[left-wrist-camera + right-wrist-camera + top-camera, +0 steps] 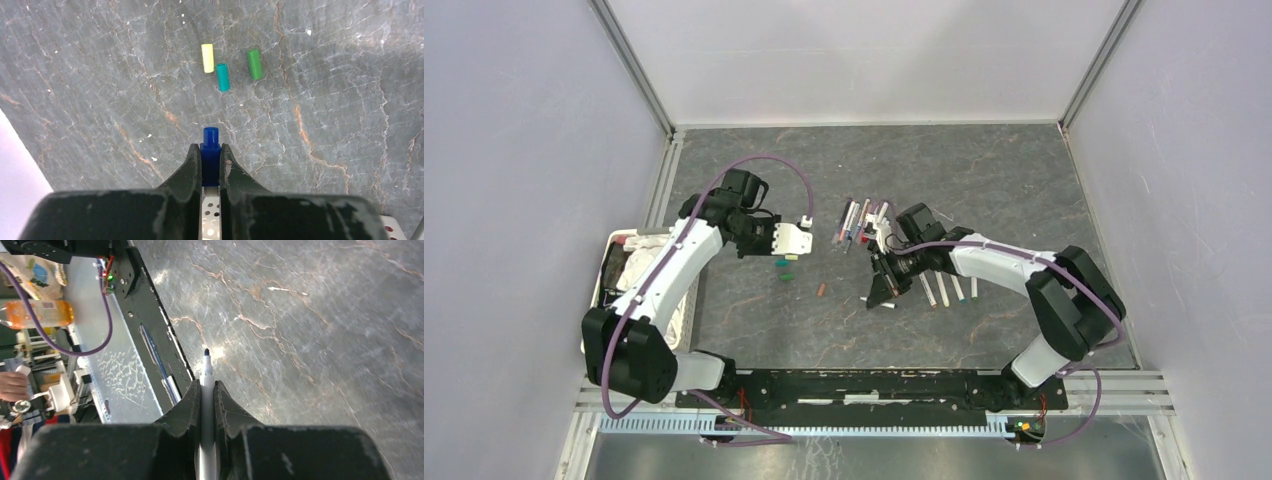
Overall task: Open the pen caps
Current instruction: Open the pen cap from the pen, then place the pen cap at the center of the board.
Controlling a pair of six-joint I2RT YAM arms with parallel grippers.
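Observation:
My left gripper [210, 147] is shut on a blue pen cap [210, 136], held above the stone tabletop; it is hidden in the top view [792, 240]. Below it lie a yellow cap [207, 58], a teal cap [222, 77] and a green cap [254, 64]. A brown cap [822, 290] lies further right. My right gripper [207, 385] is shut on a white pen [206, 369] with its dark tip bare; it also shows in the top view [882, 285]. A bundle of capped pens [856, 224] lies between the arms.
Several uncapped white pens [944, 290] lie side by side next to the right arm. A white basket [686, 318] with white cloth stands at the table's left edge. The black base rail [864, 385] runs along the near edge.

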